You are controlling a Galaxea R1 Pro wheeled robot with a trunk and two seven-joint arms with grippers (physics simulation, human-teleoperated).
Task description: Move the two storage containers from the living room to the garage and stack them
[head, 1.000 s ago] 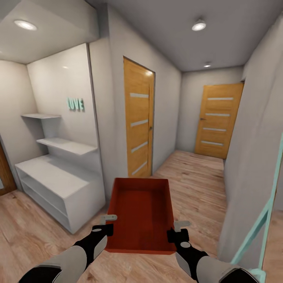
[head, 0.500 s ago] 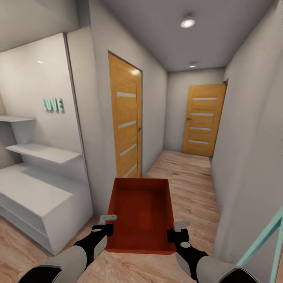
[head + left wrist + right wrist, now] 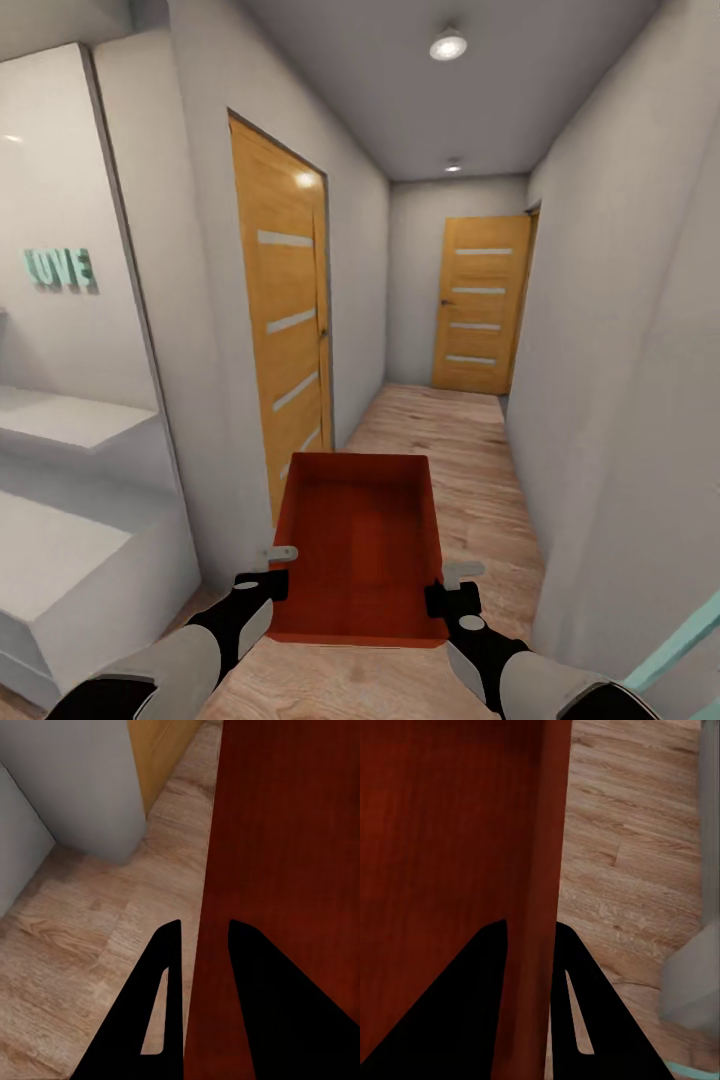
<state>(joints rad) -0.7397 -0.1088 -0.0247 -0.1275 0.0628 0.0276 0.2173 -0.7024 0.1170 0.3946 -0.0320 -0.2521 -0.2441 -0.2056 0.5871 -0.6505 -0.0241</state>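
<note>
Wood-plank floor (image 3: 470, 450) runs down a narrow grey-walled corridor, orange doors on the left (image 3: 280, 340) and at the far end (image 3: 480, 305). Orange-red storage container (image 3: 360, 545) rides low out front, left gripper (image 3: 272, 570) pinching its left wall, right gripper (image 3: 452, 585) pinching its right wall.

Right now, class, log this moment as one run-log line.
place: hallway, wood-plank floor | carried: storage container | left end effector: shut on its wall | right end effector: same | ahead: wooden door
</note>
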